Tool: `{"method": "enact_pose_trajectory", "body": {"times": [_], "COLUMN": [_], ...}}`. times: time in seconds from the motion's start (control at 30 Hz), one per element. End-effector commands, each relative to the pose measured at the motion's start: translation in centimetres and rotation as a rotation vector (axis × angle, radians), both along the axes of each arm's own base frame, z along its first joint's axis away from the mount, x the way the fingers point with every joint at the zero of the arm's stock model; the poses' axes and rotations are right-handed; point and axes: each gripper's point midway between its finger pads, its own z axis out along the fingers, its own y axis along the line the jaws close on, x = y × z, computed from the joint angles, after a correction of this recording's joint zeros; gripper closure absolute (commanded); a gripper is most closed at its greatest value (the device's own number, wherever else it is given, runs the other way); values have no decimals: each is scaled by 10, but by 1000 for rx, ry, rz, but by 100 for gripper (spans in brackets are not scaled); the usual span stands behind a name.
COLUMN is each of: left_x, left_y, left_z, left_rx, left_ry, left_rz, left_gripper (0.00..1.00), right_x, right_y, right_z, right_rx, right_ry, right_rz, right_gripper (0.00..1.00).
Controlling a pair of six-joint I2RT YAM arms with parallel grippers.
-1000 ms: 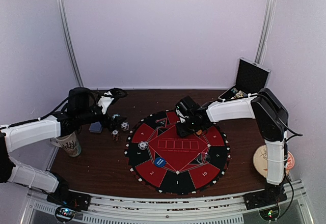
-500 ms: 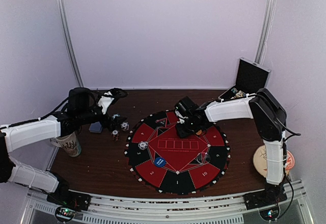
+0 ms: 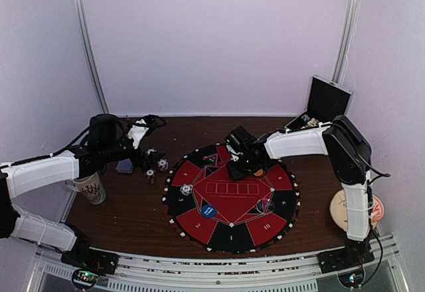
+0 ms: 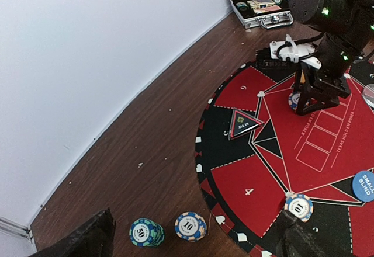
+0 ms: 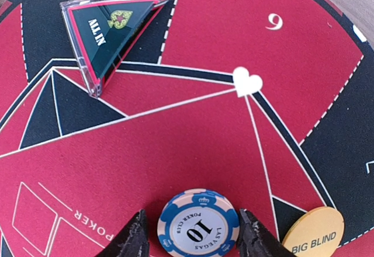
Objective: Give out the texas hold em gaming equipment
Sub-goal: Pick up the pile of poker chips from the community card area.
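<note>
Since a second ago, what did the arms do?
The right pincer opened wider, letting go of the blue chip on the mat, and its arm slid slightly left. The left arm and the mug stayed put.

Clear-edged black triangular plaque [image 5: 111,32]: "ALL IN". Blue-and-cream round chip [image 5: 198,225]: "10", "POKER CLUB", "LAS VEGAS". Orange round disc [image 5: 312,233]: "BIG BLIND". Blue round disc [image 4: 363,185]: "SMALL BLIND". Red-and-black round felt mat [image 5: 193,140]: "9", "4", "POKER". Teal chip stack [image 4: 143,232]: "50".
</note>
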Motion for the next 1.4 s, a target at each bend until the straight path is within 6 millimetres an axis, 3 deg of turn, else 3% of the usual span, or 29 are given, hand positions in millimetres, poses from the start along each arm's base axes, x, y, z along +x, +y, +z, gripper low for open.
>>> {"method": "enact_pose_trajectory", "body": {"times": [0.0,0.5,1.0,1.37], "left_x": [5,5,5,6], "left_y": [0,1,2,2], "left_z": [8,9,9,9], "left_rx": [-15,-14,-14,-14], "left_ry": [-41,-46,-49,-47], "left_rz": [4,10,14,14], "left_gripper": [2,2,2,2], "right_x": [-5,-3,15,36], "right_y": [4,-2,-3,-22], "right_z": [-16,-8,33,48], "right_rx": [-37,-55,8,39], "right_ry": [19,-9,-122,-174], "right_rz": [22,-9,-63,-149], "right_gripper": [48,67,67,66]}}
